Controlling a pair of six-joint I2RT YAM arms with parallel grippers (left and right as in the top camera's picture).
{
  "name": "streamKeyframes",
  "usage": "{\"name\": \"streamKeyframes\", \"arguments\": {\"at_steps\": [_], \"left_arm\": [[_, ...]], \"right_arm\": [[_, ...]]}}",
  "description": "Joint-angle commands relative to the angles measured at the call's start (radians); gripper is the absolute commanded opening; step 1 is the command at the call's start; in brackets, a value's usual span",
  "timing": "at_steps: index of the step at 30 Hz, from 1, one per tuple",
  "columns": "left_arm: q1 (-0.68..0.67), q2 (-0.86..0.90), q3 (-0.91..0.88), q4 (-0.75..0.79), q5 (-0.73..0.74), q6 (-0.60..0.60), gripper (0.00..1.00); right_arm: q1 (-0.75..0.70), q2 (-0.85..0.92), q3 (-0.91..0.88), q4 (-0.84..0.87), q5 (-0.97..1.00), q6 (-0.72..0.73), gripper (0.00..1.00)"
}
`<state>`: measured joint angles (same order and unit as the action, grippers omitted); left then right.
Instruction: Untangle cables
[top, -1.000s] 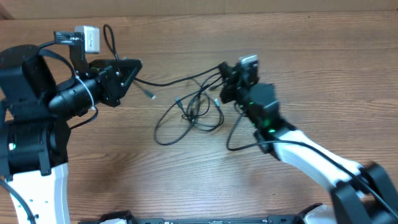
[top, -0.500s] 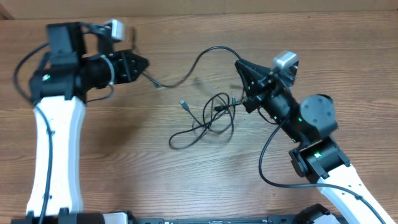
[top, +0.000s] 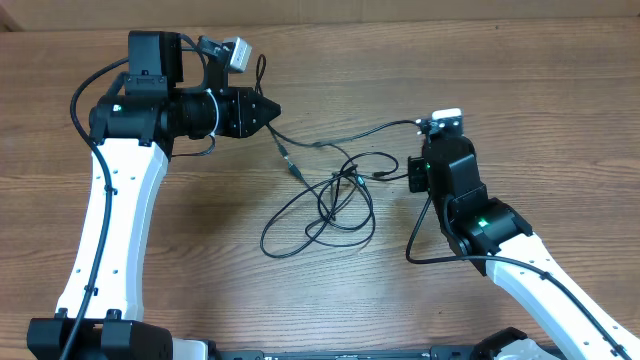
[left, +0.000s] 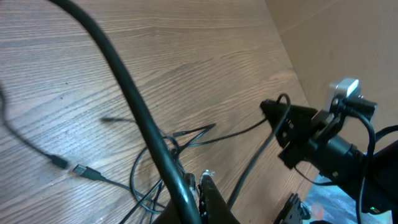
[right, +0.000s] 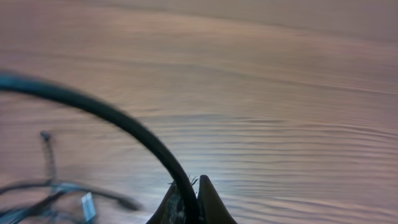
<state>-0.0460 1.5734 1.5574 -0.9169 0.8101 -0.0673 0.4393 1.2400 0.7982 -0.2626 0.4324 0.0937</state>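
We can read no text, label, brand, number or sign in any view, whether on the left arm (top: 105, 210), the right arm (top: 470, 205), the cables (top: 345, 178) or the wooden table (top: 560, 90).

We see a wooden table (top: 560, 110) with brown grain running along its length, lit evenly. Behind its far edge stands a plain tan board (top: 420, 10), perhaps cardboard.
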Motion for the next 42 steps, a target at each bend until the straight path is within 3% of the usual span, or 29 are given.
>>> {"name": "streamKeyframes", "arguments": {"at_steps": [1, 4, 7, 11, 13, 15, 19, 23, 25, 32, 35, 39, 42], "left_arm": [[0.002, -0.003, 0.016, 0.005, 0.019, 0.030, 0.04], [0.002, -0.003, 0.016, 0.005, 0.018, 0.031, 0.04], [0.002, -0.003, 0.016, 0.006, 0.018, 0.030, 0.04], [0.002, -0.003, 0.016, 0.006, 0.018, 0.023, 0.04], [0.002, -0.003, 0.016, 0.005, 0.018, 0.018, 0.04], [0.002, -0.003, 0.016, 0.005, 0.018, 0.019, 0.04], [0.002, -0.003, 0.016, 0.001, 0.018, 0.019, 0.04], [0.002, -0.003, 0.016, -0.006, 0.017, 0.019, 0.04], [0.002, -0.003, 0.016, -0.008, 0.017, 0.019, 0.04], [0.002, -0.003, 0.016, -0.030, 0.017, 0.020, 0.04], [0.002, -0.003, 0.016, -0.031, 0.018, 0.019, 0.04], [0.002, -0.003, 0.016, -0.027, 0.017, 0.021, 0.04], [0.002, -0.003, 0.016, -0.026, 0.017, 0.021, 0.04]], "right_arm": [[-0.010, -0.023, 0.081, -0.028, 0.347, 0.111, 0.04], [-0.010, -0.039, 0.172, -0.104, 0.397, 0.152, 0.04], [-0.010, -0.053, 0.273, -0.239, 0.364, 0.325, 0.04], [-0.010, -0.054, 0.344, -0.391, -0.091, 0.387, 0.04], [-0.010, -0.047, 0.325, -0.435, -0.357, 0.326, 0.04], [-0.008, -0.029, 0.307, -0.502, -0.438, 0.264, 0.04], [-0.010, 0.024, 0.305, -0.696, -0.261, 0.274, 0.04], [-0.013, 0.043, 0.317, -0.851, 0.146, 0.535, 0.04], [-0.030, 0.040, 0.356, -0.902, 0.231, 0.621, 0.04], [-0.080, 0.039, 0.522, -0.882, 0.178, 0.637, 0.04], [-0.080, 0.040, 0.527, -0.864, -0.042, 0.550, 0.04], [-0.080, 0.048, 0.499, -0.877, -0.541, 0.256, 0.04], [-0.080, 0.048, 0.472, -0.909, -0.789, 0.047, 0.04]]}}
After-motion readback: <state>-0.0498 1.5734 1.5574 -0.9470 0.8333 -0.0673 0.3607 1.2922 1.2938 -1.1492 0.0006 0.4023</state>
